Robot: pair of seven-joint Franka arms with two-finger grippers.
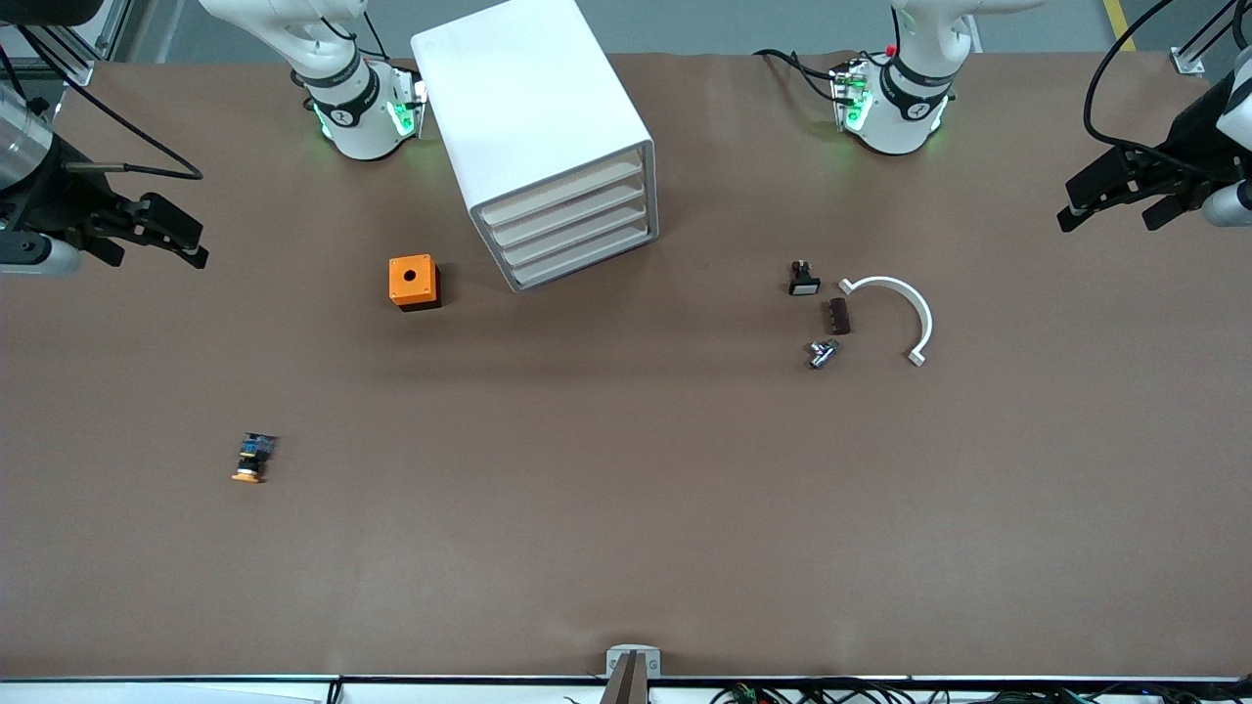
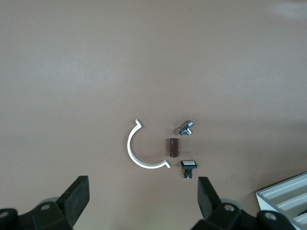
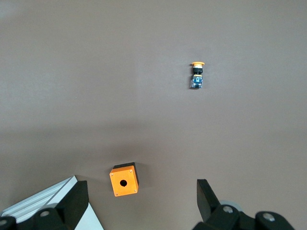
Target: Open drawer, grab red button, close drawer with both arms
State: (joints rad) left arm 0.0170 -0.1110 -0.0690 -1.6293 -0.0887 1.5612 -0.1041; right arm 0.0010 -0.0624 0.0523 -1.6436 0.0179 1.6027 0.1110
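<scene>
Front view, read as a clock face: the white cabinet [image 1: 528, 98] sits up around 12 o'clock on the tabletop [image 1: 626, 508], its front angled toward 5 o'clock. All four drawers [image 1: 572, 227] are pushed in flush (can't tell which one is the target). No view shows the red-capped button, so I can't say where it is.

The orange box [image 1: 414, 282] is at about 8 o'clock from the cabinet. An orange-yellow-capped button [image 1: 252, 460] lies on its side at 7 o'clock from that box, nearer the camera and well apart from it.

At 4 o'clock from the cabinet is a little cluster: a black part with a white face [image 1: 803, 282], a brown block [image 1: 839, 316], a metal fitting [image 1: 822, 353] and a white half ring [image 1: 924, 315].

The right pincer [image 1: 161, 256] hangs at 9 o'clock, over the right arm's end of the tabletop, released and empty. The left pincer [image 1: 1110, 217] hangs at 3 o'clock, over the left arm's end, also spread wide with nothing in it. Both arms are just waiting.

What each wrist view adds:
- **Right wrist:** only the box [image 3: 124, 181], the yellow-capped button [image 3: 196, 75] and a cabinet corner [image 3: 43, 201], framed by the spread pincer [image 3: 142, 196].
- **Left wrist:** only the cluster, with ring [image 2: 130, 151], block [image 2: 173, 147], fitting [image 2: 186, 128] and black part [image 2: 188, 167] all close but not touching, plus a cabinet corner [image 2: 288, 191] and its own pincer [image 2: 143, 191].
</scene>
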